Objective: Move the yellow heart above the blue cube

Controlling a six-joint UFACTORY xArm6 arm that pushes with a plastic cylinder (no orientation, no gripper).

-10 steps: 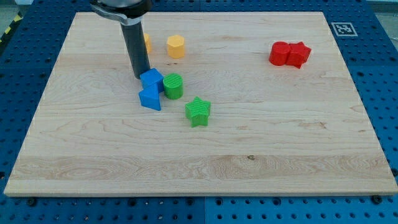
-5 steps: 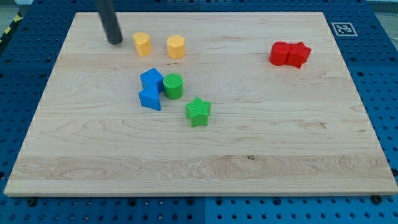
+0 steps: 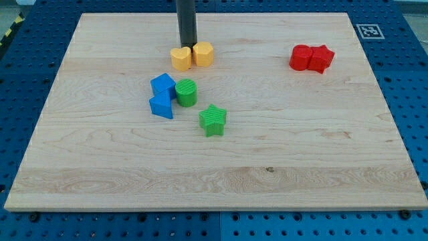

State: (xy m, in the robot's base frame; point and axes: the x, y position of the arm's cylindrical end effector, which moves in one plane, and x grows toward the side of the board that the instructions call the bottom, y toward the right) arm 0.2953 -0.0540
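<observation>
The yellow heart [image 3: 180, 59] lies on the wooden board [image 3: 301, 147], touching a yellow hexagon block [image 3: 203, 54] on its right. My tip [image 3: 186, 45] stands just above the two, at the seam between them, touching or nearly touching both. The blue cube [image 3: 163, 86] sits below the heart, slightly to the view's left, with a small gap between them. A blue triangular block [image 3: 161, 105] rests against the cube's lower side.
A green cylinder [image 3: 186, 92] touches the blue cube's right side. A green star [image 3: 213, 120] lies below and right of it. Two red blocks [image 3: 311, 58] sit together near the view's upper right. A marker tag [image 3: 368, 31] is at the board's top right corner.
My tip swung from beside the blue cube to the upper left, then right. The yellow heart slid right and down against the yellow hexagon, which shifted right too.
</observation>
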